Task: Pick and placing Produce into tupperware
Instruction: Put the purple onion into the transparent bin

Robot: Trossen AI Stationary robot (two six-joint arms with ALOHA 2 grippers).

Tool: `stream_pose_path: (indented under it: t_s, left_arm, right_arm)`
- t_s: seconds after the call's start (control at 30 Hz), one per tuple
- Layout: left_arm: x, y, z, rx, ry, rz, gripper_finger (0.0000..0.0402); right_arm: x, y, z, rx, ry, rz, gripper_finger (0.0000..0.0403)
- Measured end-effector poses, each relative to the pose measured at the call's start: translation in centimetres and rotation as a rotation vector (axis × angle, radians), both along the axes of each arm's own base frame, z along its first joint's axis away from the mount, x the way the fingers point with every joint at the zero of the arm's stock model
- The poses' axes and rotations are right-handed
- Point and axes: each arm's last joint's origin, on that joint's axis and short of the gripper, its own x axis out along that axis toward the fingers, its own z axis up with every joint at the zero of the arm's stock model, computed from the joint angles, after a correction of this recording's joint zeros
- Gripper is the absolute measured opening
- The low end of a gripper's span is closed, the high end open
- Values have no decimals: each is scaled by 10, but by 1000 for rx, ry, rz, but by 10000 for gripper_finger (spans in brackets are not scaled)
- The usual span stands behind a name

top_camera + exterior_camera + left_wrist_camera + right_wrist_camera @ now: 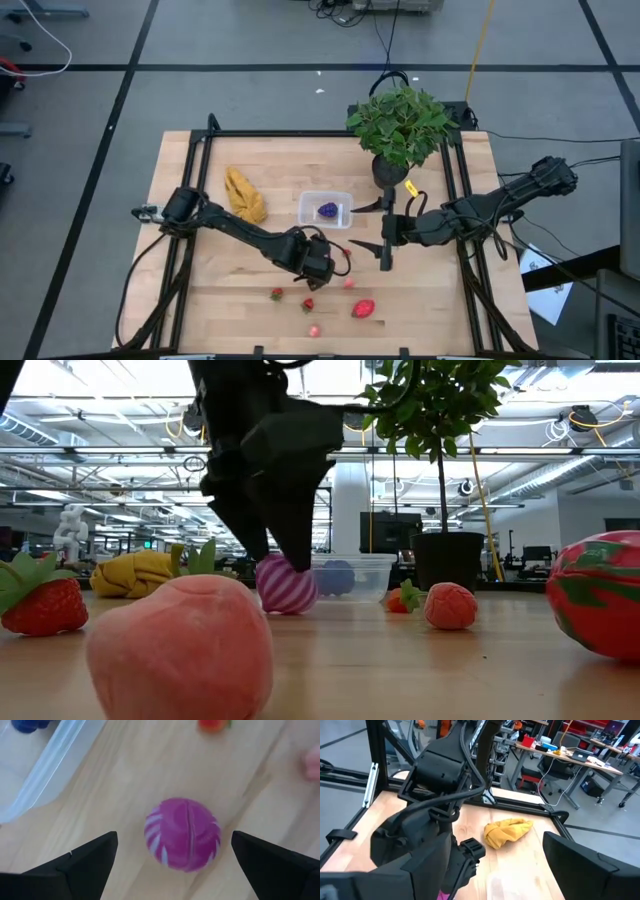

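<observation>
Front edge: a peach-pink toy fruit (180, 650) lies nearest the table's front, with a toy strawberry (40, 600) to one side and a large red toy fruit (363, 309) to the other.
Middle row: a small raspberry-like piece (451, 606) and a little red piece with green leaves (401, 598) rest on the bare wooden table (230, 300), apart from each other.
Left gripper (175, 852): low over the table, fingers spread wide on either side of a pink-and-white striped ball (183, 833); the fingers do not touch it and nothing is held.
Striped ball: on the wood, just beside the tupperware (325, 209), outside it.
Tupperware: near the table's middle, with a purple grape cluster (327, 210) inside.
Right gripper (386, 228): hovers just right of the tupperware, fingers wide apart, empty.
Far side: a crumpled yellow cloth lies left of the tupperware; a potted plant (398, 125) stands at the back.
</observation>
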Motion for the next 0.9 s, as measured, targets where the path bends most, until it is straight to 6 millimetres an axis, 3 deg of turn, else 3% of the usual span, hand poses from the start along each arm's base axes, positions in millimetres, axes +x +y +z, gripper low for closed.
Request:
stream_pose_path:
  t_s: [0.9]
  left_arm:
    - [8, 4, -12, -2, 8, -41, 399]
  right_arm:
    - [0, 0, 0, 6, -4, 2, 309]
